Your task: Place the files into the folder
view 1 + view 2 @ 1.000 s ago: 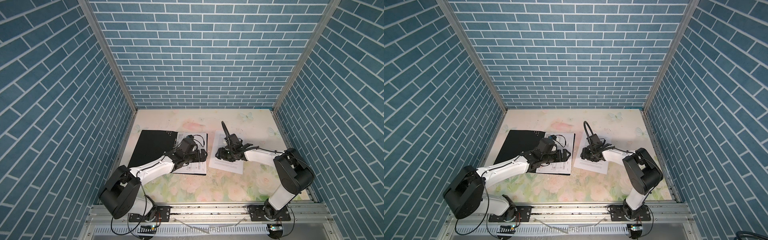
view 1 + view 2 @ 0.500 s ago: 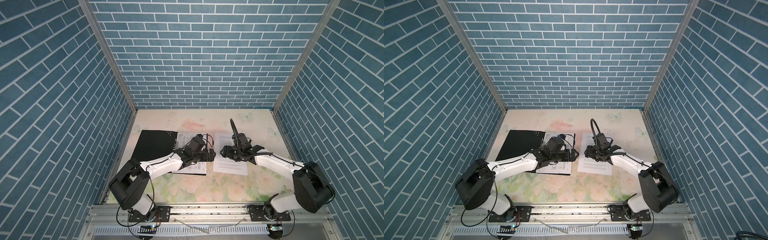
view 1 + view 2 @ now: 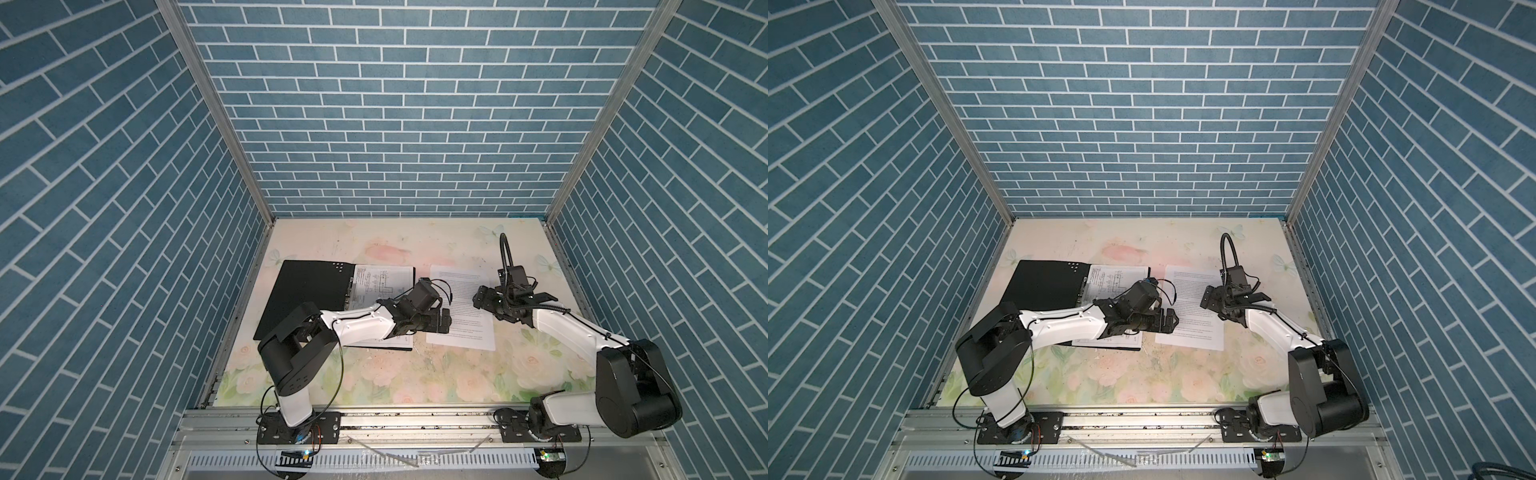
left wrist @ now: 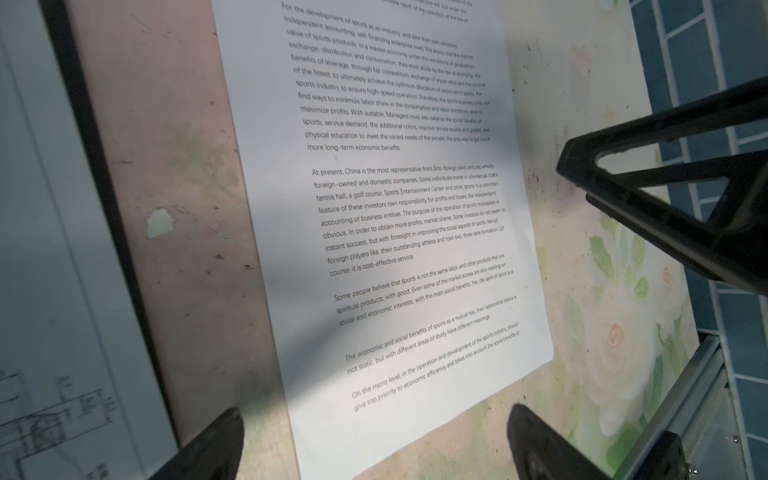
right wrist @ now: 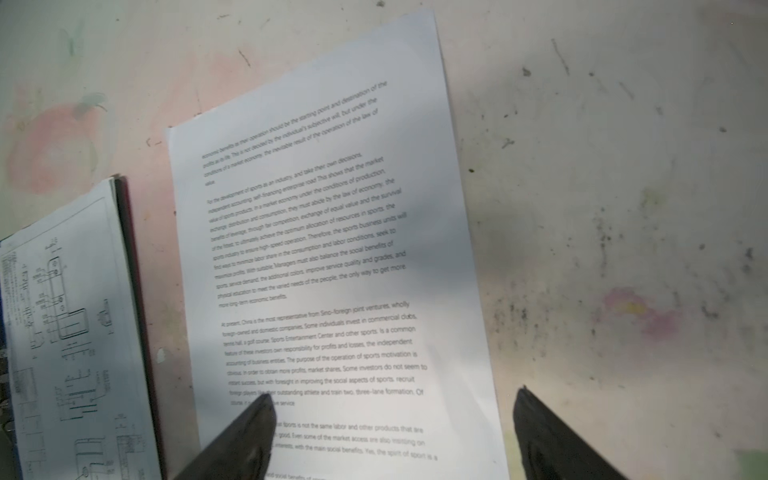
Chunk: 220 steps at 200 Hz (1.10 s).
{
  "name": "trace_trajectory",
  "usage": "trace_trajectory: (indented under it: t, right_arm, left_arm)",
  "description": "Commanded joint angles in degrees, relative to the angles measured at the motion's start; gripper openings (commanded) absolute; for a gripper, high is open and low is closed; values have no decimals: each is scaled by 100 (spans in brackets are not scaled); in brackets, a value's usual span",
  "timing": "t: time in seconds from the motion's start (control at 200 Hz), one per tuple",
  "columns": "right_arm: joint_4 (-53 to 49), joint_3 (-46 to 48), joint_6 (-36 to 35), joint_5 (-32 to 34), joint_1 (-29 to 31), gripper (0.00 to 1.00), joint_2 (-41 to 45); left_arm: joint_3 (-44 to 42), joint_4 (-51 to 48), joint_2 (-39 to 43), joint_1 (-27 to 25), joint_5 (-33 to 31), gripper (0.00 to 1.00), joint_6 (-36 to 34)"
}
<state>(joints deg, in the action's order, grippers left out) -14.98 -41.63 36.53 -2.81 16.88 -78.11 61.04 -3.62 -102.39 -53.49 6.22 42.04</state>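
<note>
Folder (image 3: 307, 299) (image 3: 1042, 286) lies open and flat on the left part of the table (image 3: 374, 374), black inside up. A drawing sheet (image 3: 384, 279) (image 3: 1116, 279) lies on its right half, partly under the left arm; can't tell how many sheets sit beneath it. 1 text sheet (image 3: 465, 338) (image 3: 1192, 332) lies flat on the bare table just right of the folder, with a strip of table between them; it is not in the folder yet.

Left claw (image 3: 442, 322) (image 3: 1168, 322) is spread wide, pinching nothing; it sits low at the text sheet's left edge, toward the front end. In the left wrist view the left claw (image 4: 374, 449) shows 2 fingers (image 4: 208, 444) on either side of the sheet's end, with nothing between them.

Right claw (image 3: 513, 299) (image 3: 1235, 298) is also spread wide and holds nothing; it is at the sheet's right edge, about mid-length. In the right wrist view the right claw (image 5: 395, 440) has 1 finger (image 5: 249, 432) in front of the printed text and the other in front of bare table beside the sheet; can't tell whether it touches the paper or hovers.
</note>
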Motion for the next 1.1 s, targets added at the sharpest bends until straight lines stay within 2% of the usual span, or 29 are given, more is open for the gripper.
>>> trace_trajectory:
  t: [0.0,0.12,0.4,0.66,0.97,1.095]
  right_arm:
    - [44,258,-226,-131,-162,88,56]
    - [239,403,-209,-185,-261,86,-75]
    - [662,497,-44,-1027,-405,81,-556]
    - [790,642,172,-1502,-403,78,-893]
    - [1102,964,546,-2057,-404,77,-681]
    - [1500,1175,837,-2397,-404,77,-566]
  left_arm:
    - [219,-220,-206,-52,-126,100,19]
    - [306,-250,-399,-56,-87,100,21]
    - [532,-424,-717,-82,-9,100,-16]
    - [585,-482,-900,-77,137,100,-3]
    - [560,-235,-1073,-81,408,100,91]
    - [349,260,-1039,-13,615,100,230]
